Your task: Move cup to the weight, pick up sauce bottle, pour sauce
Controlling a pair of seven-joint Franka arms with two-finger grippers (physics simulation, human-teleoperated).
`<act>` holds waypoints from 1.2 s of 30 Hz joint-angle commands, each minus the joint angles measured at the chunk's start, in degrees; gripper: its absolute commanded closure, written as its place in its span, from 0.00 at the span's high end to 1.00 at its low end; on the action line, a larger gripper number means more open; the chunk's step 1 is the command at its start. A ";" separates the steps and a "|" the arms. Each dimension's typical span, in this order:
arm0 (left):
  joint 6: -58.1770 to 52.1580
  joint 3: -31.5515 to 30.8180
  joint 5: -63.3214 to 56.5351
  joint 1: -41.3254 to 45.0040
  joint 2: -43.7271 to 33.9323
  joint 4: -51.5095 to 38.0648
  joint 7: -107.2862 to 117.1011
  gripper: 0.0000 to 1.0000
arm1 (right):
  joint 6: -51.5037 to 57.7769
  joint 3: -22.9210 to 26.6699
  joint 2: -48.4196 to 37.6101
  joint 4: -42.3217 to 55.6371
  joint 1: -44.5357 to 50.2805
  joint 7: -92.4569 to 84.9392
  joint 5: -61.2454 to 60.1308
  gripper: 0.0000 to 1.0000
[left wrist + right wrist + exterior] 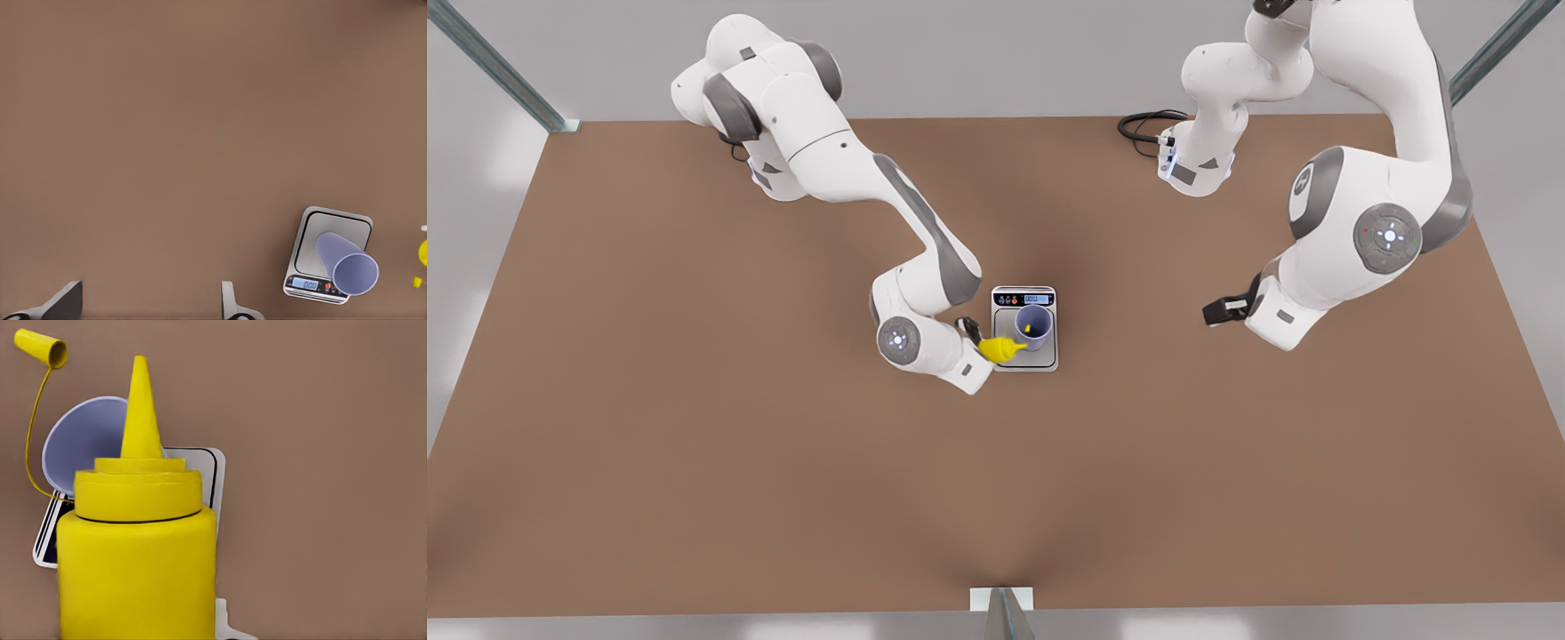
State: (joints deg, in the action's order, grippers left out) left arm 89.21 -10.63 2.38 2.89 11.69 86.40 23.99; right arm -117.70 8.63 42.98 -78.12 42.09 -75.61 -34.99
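Brown and bare, the desk (694, 462) is stretching under two white Franka arms in a grey simulated room. On the front view's left, the right gripper (976, 342) is clenching its fingers on the yellow sauce bottle (999, 348), which is lying tipped nearly flat, its long axis running toward the front view's right and its thin nozzle (141, 407) reaching over the rim of the cup (1032, 327). From the right wrist camera the nozzle is lining up with the cup's open mouth just beyond, while the bottle's tethered cap (41, 348) is dangling loose beside it. No sauce is showing inside the lavender cup, suggesting the pour is not yet finished. That cup is standing upright on the silver plate of the weight (1001, 322), a small kitchen scale with its blue display (306, 284) lit. Well apart, on the front view's right, the left gripper (1224, 309) is waiting above bare desk with its fingers (61, 301) spread wide and holding nothing. Any pouring looks to depend on the nozzle staying over the cup's mouth, with the right arm by far the nearer.
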 commanded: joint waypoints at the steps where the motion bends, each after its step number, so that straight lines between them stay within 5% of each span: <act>1: 0.00 0.00 -0.01 0.09 0.00 0.00 0.00 1.00 | 1.25 0.07 -0.09 0.07 0.01 -0.33 -0.78 0.44; 7: 0.00 0.00 -0.01 0.01 0.44 0.00 -0.18 1.00 | 4.59 -5.90 -3.51 -3.18 -5.53 -0.50 -6.05 0.44; 16: -0.17 0.00 -0.01 0.01 0.44 0.17 0.09 1.00 | -2.97 -8.81 -11.08 -15.57 -4.47 -1.29 -4.30 0.43; 26: -0.09 0.00 -0.01 0.01 0.53 0.35 0.00 1.00 | -3.33 -10.03 -13.10 -17.24 -5.43 -1.12 -1.83 0.43; 28: -0.17 0.08 -0.01 0.01 0.53 0.35 0.00 1.00 | 0.28 -32.17 -14.24 -17.24 -29.15 -1.73 -1.75 0.43; 30: -0.18 0.08 -0.01 0.01 0.53 0.35 0.00 1.00 | 7.22 -40.00 -14.07 -16.63 -42.25 -7.35 -1.66 0.43; 36: -0.18 0.08 -0.01 0.01 0.53 0.26 -0.26 1.00 | 17.86 -43.88 -7.31 -15.76 -58.35 -26.25 -5.44 0.43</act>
State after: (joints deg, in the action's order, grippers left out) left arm 89.11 -10.54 2.38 2.90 12.15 86.67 23.65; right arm -100.94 -35.28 37.16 -93.36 -16.46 -103.85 -40.91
